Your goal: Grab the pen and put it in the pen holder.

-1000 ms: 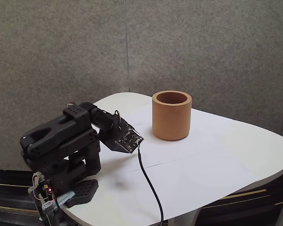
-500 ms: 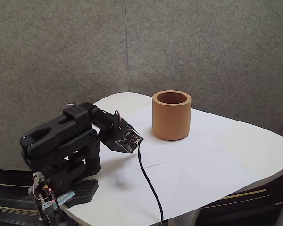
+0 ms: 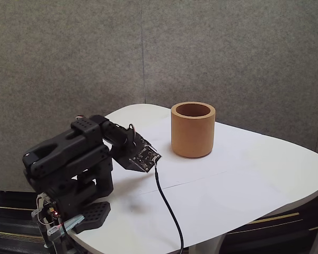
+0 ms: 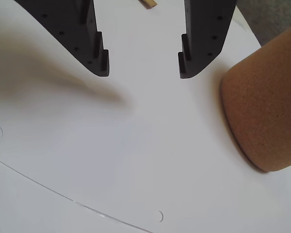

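In the wrist view my gripper [image 4: 143, 70] stands open just above the white table, its two black fingers [image 4: 94, 48] wide apart with nothing between the tips. A short end of the orange-brown pen [image 4: 148, 3] lies on the table at the top edge, between the finger bases. The orange-tan pen holder [image 4: 266, 107] stands upright to the right of the gripper, apart from it. In the fixed view the black arm [image 3: 69, 159] is folded low at the table's left end, and the pen holder [image 3: 193, 129] stands beyond it to the right.
A long black cable [image 3: 167, 206] runs from the wrist camera board [image 3: 143, 156] across the white table [image 3: 254, 180] to its front edge. Grey partition walls stand behind. A thin seam [image 4: 48, 191] crosses the tabletop.
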Tool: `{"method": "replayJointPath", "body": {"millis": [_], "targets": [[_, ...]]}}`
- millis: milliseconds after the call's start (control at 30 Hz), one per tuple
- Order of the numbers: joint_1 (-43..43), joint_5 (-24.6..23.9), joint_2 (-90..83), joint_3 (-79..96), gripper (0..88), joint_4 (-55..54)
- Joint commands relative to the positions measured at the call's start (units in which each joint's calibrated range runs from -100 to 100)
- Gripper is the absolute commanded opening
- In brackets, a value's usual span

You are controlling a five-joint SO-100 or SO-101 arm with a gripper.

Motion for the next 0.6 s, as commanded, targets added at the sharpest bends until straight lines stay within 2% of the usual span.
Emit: {"method": "replayJointPath", "body": {"millis": [0, 300, 567], "targets": [[0.4, -0.2, -0.3, -0.3, 19.9, 0.2], [0.4, 0.2, 0.1, -2.8, 19.9, -0.5], [0.5, 0.2, 0.8, -17.9, 19.9, 0.0]]}}
